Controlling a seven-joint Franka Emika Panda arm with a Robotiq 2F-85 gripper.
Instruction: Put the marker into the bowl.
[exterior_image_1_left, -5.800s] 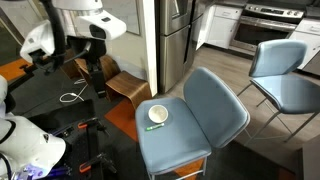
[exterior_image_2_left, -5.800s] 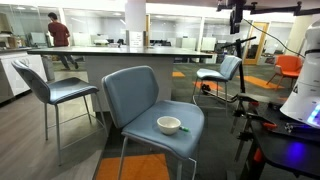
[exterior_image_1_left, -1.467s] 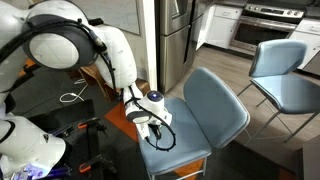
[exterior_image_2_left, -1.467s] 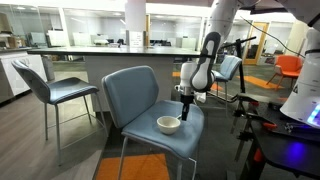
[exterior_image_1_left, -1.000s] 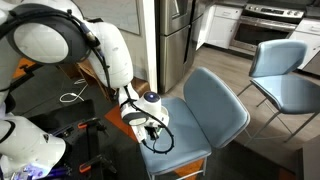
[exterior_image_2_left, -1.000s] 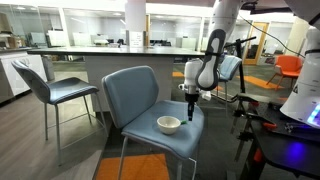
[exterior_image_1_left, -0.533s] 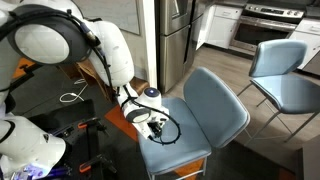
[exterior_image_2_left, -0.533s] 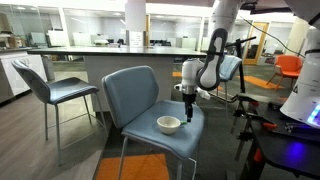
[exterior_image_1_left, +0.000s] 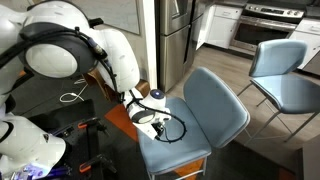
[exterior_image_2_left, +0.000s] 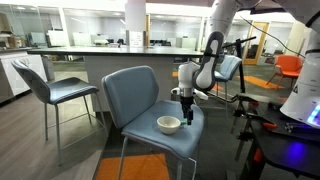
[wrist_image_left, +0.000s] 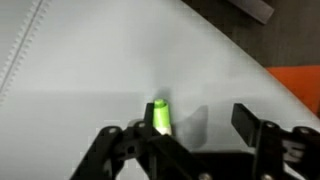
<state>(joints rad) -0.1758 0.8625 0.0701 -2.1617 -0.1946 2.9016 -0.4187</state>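
The white bowl (exterior_image_2_left: 169, 124) sits on the blue chair seat (exterior_image_2_left: 150, 136). In an exterior view my gripper (exterior_image_2_left: 185, 106) hangs just to the right of the bowl, low over the seat. In an exterior view my gripper (exterior_image_1_left: 161, 124) and wrist cover the bowl. In the wrist view the gripper (wrist_image_left: 196, 123) is open, with its fingers wide apart. The green end of the marker (wrist_image_left: 160, 115) shows between them, close to the left finger, over the seat (wrist_image_left: 90, 60). The rest of the marker is hidden behind the finger. The bowl is out of the wrist view.
The chair's blue backrest (exterior_image_2_left: 128, 92) stands behind the seat. More blue chairs (exterior_image_2_left: 55, 90) (exterior_image_1_left: 285, 75) stand nearby. A cable loop (exterior_image_1_left: 176, 131) hangs from the wrist over the seat. A floor seam and an orange patch (wrist_image_left: 300, 85) show past the seat edge.
The gripper has shifted sideways and a long way down over the seat. The bowl has not moved.
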